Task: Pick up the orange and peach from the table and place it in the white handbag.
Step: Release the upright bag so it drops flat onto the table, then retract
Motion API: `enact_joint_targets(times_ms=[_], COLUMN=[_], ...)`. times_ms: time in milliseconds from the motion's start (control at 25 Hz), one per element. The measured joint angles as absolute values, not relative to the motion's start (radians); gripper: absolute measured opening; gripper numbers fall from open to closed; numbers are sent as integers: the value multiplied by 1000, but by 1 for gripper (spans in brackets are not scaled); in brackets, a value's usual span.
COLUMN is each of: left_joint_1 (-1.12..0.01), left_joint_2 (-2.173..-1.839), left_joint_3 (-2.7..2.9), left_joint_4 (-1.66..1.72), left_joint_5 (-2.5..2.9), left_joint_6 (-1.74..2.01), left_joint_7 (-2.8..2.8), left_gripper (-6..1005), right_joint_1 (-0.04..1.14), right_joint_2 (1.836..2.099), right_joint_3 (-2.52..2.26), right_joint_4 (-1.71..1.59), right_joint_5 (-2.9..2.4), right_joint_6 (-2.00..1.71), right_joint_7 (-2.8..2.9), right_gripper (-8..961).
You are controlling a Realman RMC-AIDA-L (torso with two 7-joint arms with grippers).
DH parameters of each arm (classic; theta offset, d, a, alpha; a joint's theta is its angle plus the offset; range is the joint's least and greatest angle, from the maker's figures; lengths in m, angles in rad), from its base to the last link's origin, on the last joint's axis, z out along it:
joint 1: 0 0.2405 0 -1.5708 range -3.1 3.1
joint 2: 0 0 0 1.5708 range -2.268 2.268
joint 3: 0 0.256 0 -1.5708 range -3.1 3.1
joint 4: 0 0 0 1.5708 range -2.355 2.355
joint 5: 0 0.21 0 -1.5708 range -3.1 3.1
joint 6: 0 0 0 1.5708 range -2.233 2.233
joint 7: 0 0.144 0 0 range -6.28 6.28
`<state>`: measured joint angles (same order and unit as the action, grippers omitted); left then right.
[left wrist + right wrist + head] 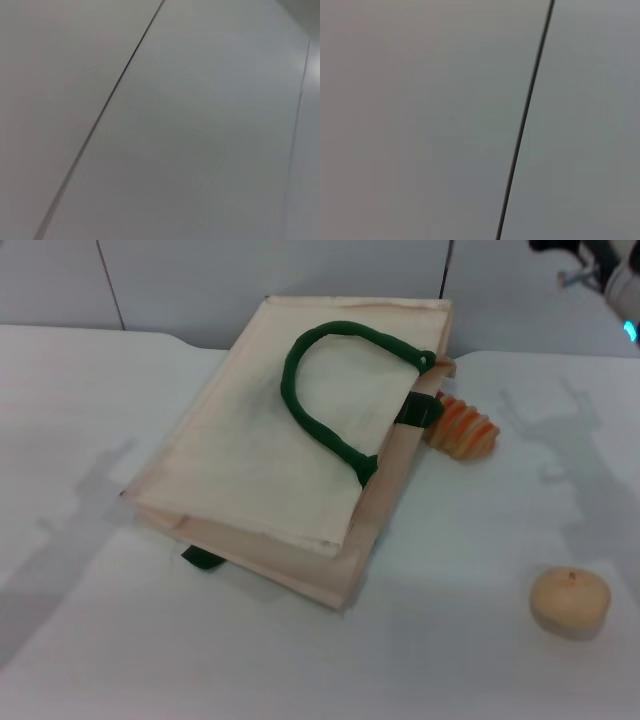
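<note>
Worktop (300, 670) first: a tan fruit (570, 602) lies nearest, at right. Beyond lies the bag (250, 455), flat, a striped roll (462, 428) touching its right edge. Right hand (600, 270) far off, grip open.

white handbag (270, 450) mid-table — flanks open

The tote bag (290, 440) lies flat on the table (120, 660) ahead of me, left of centre, with one loop handle (330, 390) resting on its upper face. The striped roll (462, 427) lies on the table touching the bag's right edge, partly tucked under it, beside the handle tab (418, 410). The round fruit (570, 602) sits well apart, nearer to me, at my right. My right arm (600, 270) is at the far right, raised above the table.
</note>
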<state>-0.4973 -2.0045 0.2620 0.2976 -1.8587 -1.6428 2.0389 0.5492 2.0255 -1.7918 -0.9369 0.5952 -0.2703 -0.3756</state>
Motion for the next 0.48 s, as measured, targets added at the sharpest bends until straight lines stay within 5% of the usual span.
enact_joint_targets(times_ms=[480], left_joint_1=[-564], left_joint_2=[-2033], left_joint_3=[261], left_joint_4=[41], left_joint_5=[-2058], left_joint_6=[-1381], left_joint_7=[2767], left_gripper=[881], right_joint_1=[714], right_joint_2=[2024], right_joint_3=[-1903], right_joint_4=[-160], right_joint_5=[404], right_joint_6=[-1136], right_joint_7=[354], right_gripper=[894])
